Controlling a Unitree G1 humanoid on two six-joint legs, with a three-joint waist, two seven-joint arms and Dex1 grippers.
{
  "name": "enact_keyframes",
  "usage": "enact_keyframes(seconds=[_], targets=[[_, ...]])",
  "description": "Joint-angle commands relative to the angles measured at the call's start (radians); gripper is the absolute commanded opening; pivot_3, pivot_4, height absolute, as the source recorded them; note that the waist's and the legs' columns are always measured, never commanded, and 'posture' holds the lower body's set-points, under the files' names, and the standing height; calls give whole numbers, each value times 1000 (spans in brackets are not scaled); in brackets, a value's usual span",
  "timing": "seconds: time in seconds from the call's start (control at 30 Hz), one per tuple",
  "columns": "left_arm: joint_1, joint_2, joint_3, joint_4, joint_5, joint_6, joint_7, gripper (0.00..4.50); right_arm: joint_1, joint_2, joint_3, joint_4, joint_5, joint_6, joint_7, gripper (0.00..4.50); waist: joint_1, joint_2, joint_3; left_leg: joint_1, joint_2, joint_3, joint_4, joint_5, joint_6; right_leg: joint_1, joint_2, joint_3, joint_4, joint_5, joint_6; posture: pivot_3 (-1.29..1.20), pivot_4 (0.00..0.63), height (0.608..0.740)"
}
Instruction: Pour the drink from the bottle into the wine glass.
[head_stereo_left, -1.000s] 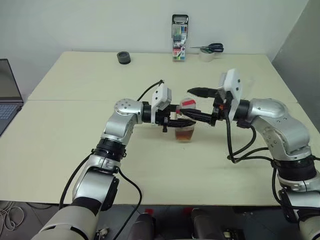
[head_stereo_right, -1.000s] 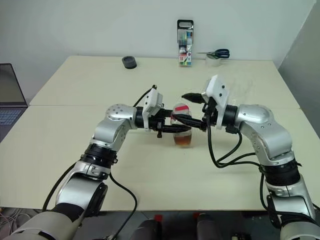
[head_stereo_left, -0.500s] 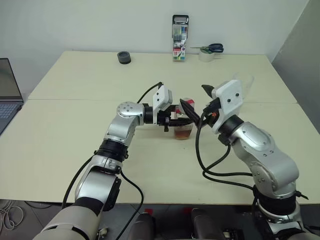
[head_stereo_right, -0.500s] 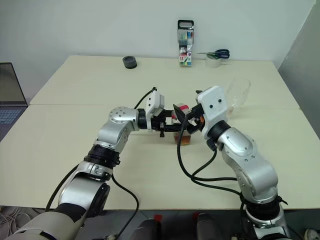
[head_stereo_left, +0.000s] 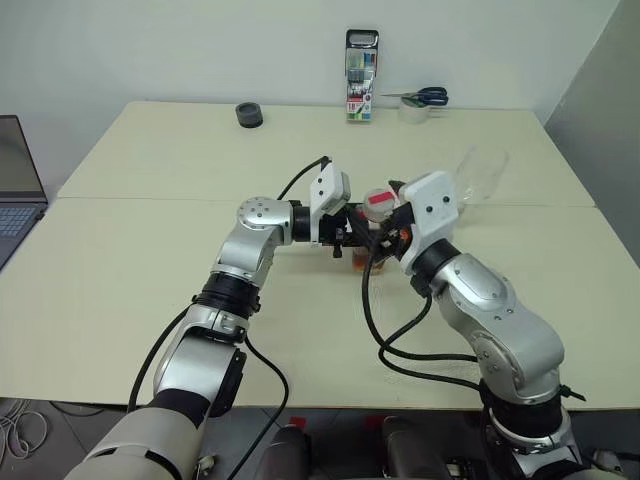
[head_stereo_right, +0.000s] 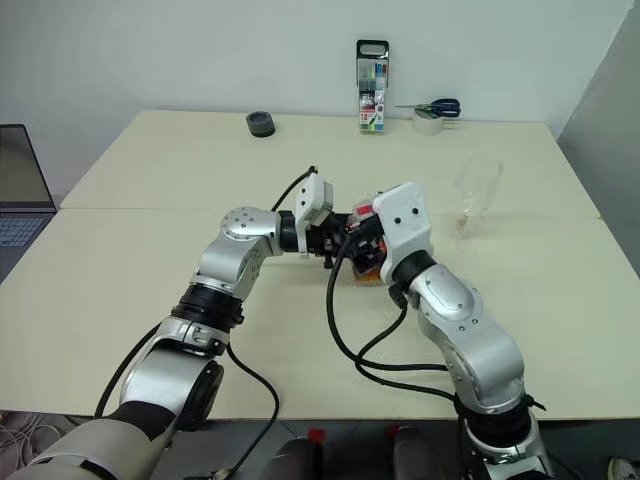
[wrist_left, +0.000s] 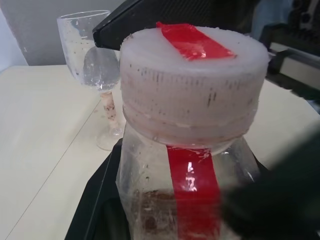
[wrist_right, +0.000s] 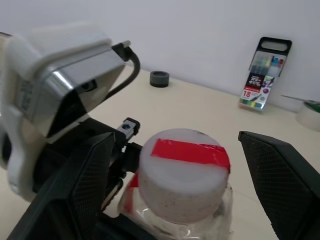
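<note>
A small clear bottle stands upright near the middle of the table, with a whitish cap crossed by a red tape strip. A little amber drink lies at its bottom. My left gripper reaches in level from the left and is shut on the bottle's body below the cap. My right gripper is open, with one black finger on each side of the cap and a gap to it on both sides. The wine glass stands upright and apart, behind and to the right.
Along the table's far edge are a black round object, a pen case, scissors and a tape roll. A laptop sits at the left edge. A seam runs across the table.
My right arm swung in from the right and its gripper turned toward the bottle; its open fingers now straddle the cap. The left gripper stayed on the bottle.
</note>
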Motion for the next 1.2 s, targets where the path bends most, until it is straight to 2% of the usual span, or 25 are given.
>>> enact_keyframes(seconds=[0.03, 0.27, 0.37, 0.53, 0.57, 0.67, 0.73, 0.87, 0.93, 1.07, 1.13, 1.2], targets=[[-26, 1, 14, -18, -9, -16, 1, 1852, -9, 22, -27, -16, -32, -56, -25, 4221, 0, 0, 0, 0, 0, 0, 0, 0, 0, 0, 0, 0, 0, 0, 0, 0, 150, 740], [-22, 3, 12, -24, -9, -14, -2, 1852, 9, 38, -30, -9, -46, -68, -15, 4221, 0, 0, 0, 0, 0, 0, 0, 0, 0, 0, 0, 0, 1, 0, 0, 0, 150, 740], [-18, 4, 12, -31, -10, -12, -3, 1852, 20, 44, -27, -10, -48, -65, -11, 3650, 0, 0, 0, 0, 0, -1, 0, 0, 0, 0, 0, 0, 2, 0, 0, 0, 150, 740], [-9, 7, 10, -45, -14, -1, -8, 1852, 28, 45, -21, -5, -50, -75, 12, 1911, -1, 0, 0, 0, -1, -2, 1, 0, 0, -1, 0, 0, 4, 0, 0, 0, 150, 740], [-7, 9, 10, -48, -16, 1, -10, 1851, 29, 43, -19, -4, -47, -77, 20, 1857, 0, 0, 0, 0, -1, -2, 1, 0, 0, -1, 0, 0, 4, 0, 0, 0, 150, 740], [-8, 11, 13, -53, -27, 18, -25, 1851, 23, 24, -18, 12, -19, -73, 76, 1858, -1, 0, 0, 0, -2, -2, 1, 0, 0, -1, 0, 0, 4, 0, 0, 0, 150, 740], [-13, 14, 15, -59, -42, 39, -50, 1851, 0, -27, -18, 41, 16, -80, 171, 1858, -1, 0, 0, 0, -2, -2, 1, 0, 0, -1, 0, 0, 5, 0, 0, 0, 150, 740], [-16, 56, 10, -99, -85, 97, -161, 1849, -139, -280, -64, 254, 165, -216, 637, 1858, -3, 1, 1, 0, -2, -1, 2, -2, 4, 0, 0, 0, 4, 0, 0, 0, 150, 740], [-25, 73, 5, -89, -71, 74, -181, 1846, -232, -359, -100, 378, 246, -228, 804, 1858, -3, 2, 1, 1, -2, -1, 2, -2, 4, 0, 0, 0, 3, 0, 0, 0, 150, 740], [-41, 74, 12, -48, -50, 23, -177, 1832, -303, -428, -98, 456, 323, -160, 914, 1859, -2, 2, 1, 1, -2, -3, 1, -2, 4, 1, 0, -2, 3, 0, 0, 0, 150, 740], [-43, 73, 15, -38, -46, 12, -169, 1832, -297, -436, -105, 451, 320, -166, 902, 1859, -2, 2, 1, 1, -2, -4, 1, -2, 4, 1, -1, -2, 4, 0, 0, 0, 150, 740], [-40, 74, 14, -31, -43, -5, -165, 1832, -288, -432, -121, 443, 313, -175, 871, 2610, -1, 2, 1, -1, -3, -4, 1, -2, 3, 0, -2, -2, 4, 0, 0, 0, 150, 740]])
